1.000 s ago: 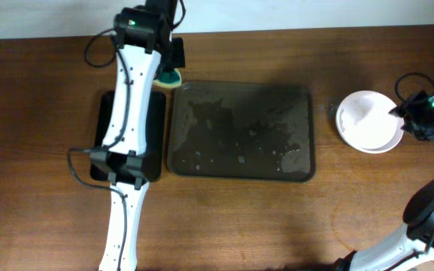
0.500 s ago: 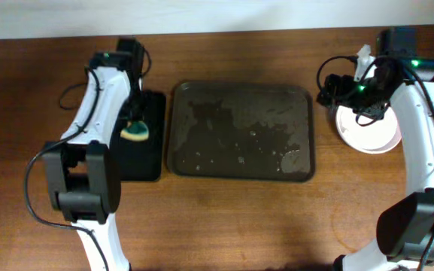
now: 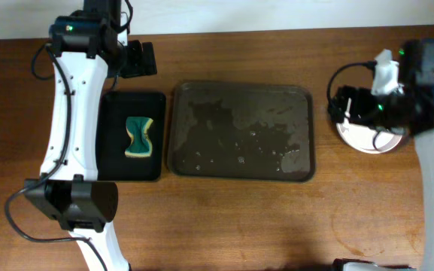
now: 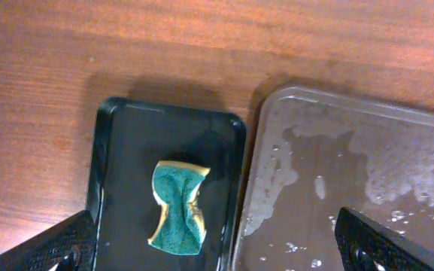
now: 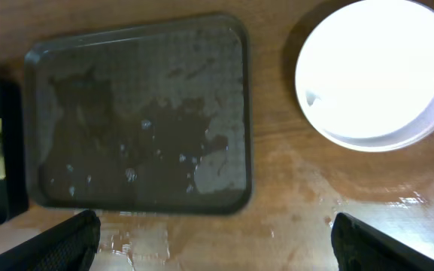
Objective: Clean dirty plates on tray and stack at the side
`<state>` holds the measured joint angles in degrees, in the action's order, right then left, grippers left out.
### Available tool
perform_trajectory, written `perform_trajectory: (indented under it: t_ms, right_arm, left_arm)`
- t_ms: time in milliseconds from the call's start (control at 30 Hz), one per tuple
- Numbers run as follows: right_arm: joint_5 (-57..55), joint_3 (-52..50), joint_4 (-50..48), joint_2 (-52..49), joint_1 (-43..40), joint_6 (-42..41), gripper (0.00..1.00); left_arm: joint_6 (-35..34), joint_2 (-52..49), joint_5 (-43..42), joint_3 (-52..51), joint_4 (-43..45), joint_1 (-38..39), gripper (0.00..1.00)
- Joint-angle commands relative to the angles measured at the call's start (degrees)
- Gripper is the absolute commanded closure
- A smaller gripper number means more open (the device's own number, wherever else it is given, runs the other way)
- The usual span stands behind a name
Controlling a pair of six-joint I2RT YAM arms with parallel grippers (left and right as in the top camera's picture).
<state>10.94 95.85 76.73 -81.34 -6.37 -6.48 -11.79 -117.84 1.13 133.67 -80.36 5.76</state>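
Now the left tool (image 4: 217, 252) and right tool (image 5: 215, 245) gape empty; the right, above the stacked plates (image 5: 374, 71), could knock them along the wet desk (image 5: 292, 188).

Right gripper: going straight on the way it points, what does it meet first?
Probably the dark brownish-grey rectangular tray, near its corner and clear of the round white plates. The open right gripper frames the empty tray there; depth is unclear.

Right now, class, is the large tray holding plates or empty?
Empty of plates: the tray shows only wet smears; the plates sit beside it.
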Motion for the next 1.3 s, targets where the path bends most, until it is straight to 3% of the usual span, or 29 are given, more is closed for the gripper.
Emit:
perform_trajectory:
  t_ms: [0, 100, 267, 333, 433, 667, 800, 933, 1033, 1267]
  right_arm:
    - [-1.27, 0.61, 4.83, 9.49, 0.35, 0.28, 0.01]
    - [1.75, 0.61, 12.5, 18.32, 0.37, 0.24, 0.01]
    - [-1.6, 0.59, 16.13, 26.67, 0.35, 0.31, 0.01]
    - [-2.64, -0.57, 12.68, 28.55, 0.35, 0.76, 0.01]
    - [-2.62, -11.91, -2.51, 36.0, 0.42, 4.81, 0.01]
    - [2.23, -65.55, -59.98, 62.93, 2.67, 5.18, 0.01]
    - [0.5, -85.24, -78.62, 73.53, 4.63, 5.22, 0.01]
    - [0.42, -95.67, -82.58, 80.61, 5.4, 5.2, 0.01]
    - [0.61, -95.54, -73.77, 81.15, 5.42, 5.18, 0.01]
    - [0.59, -95.54, -73.29, 81.15, 5.62, 4.98, 0.01]
  left_arm:
    - [-0.33, 0.48, -1.81, 0.63, -0.31, -0.15, 0.0]
    - [-0.33, 0.48, -1.81, 0.63, -0.31, -0.15, 0.0]
    - [-0.33, 0.48, -1.81, 0.63, -0.31, -0.15, 0.0]
    - [-0.33, 0.48, -1.81, 0.63, -0.31, -0.15, 0.0]
    - [-0.33, 0.48, -1.81, 0.63, -0.31, -0.15, 0.0]
    - [-0.33, 0.48, -1.81, 0.63, -0.31, -0.15, 0.0]
    - [-0.33, 0.48, -1.81, 0.63, -0.31, -0.2, 0.0]
    - [-0.35, 0.48, -1.81, 0.63, -0.31, -0.2, 0.01]
    - [-0.33, 0.48, -1.81, 0.63, -0.31, -0.2, 0.0]
    - [-0.33, 0.48, -1.81, 0.63, -0.31, -0.2, 0.0]
